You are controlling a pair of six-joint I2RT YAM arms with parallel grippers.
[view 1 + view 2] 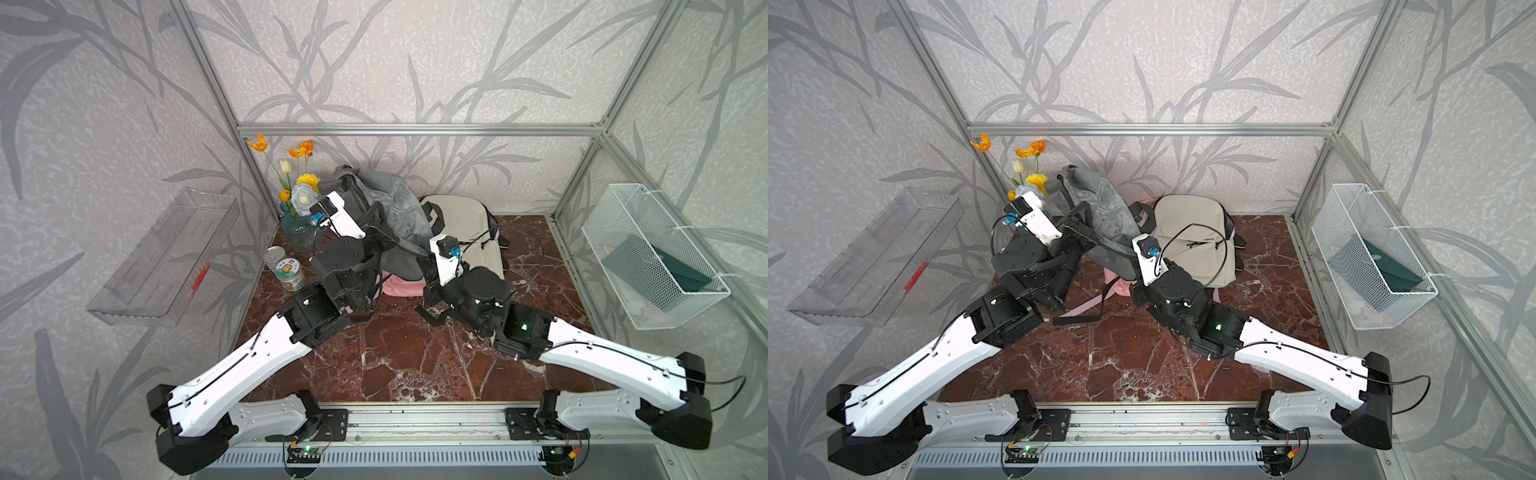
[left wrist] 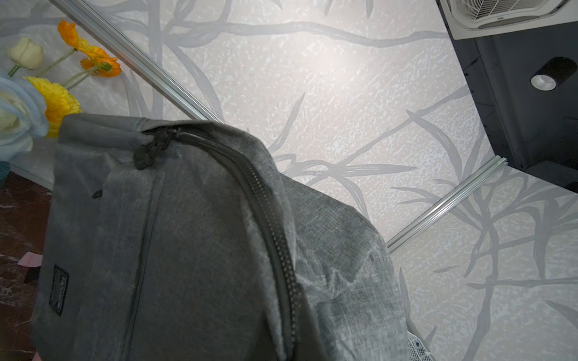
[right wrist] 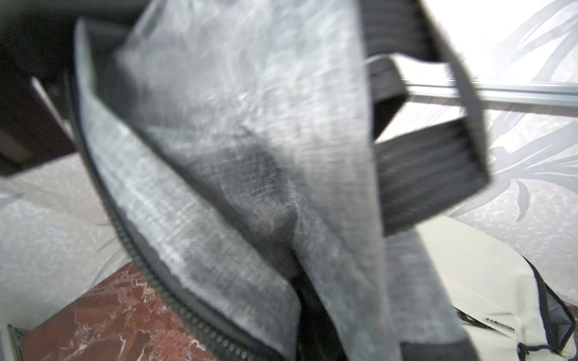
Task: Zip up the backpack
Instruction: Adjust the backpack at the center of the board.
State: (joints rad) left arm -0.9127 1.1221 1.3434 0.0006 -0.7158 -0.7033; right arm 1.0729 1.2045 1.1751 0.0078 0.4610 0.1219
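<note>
Clamping grey backpack [image 1: 399, 208], left gripper [image 1: 377, 226] fully closed; right gripper [image 1: 430, 278] closed against it, hold unclear.

Two backpacks [image 1: 395, 208] [image 1: 457, 220] (perhaps three), two cans [image 1: 274, 254] [image 1: 291, 277], one vase [image 1: 297, 232]

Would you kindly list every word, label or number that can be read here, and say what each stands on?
"FASHION": on the cream backpack, in the right wrist view.
Label on the can: print too blurred to read.
Patch on the grey backpack: unreadable.
Red marks on the clear tray: too small to read.
Green box in the wire basket: mark too small to read.
</note>
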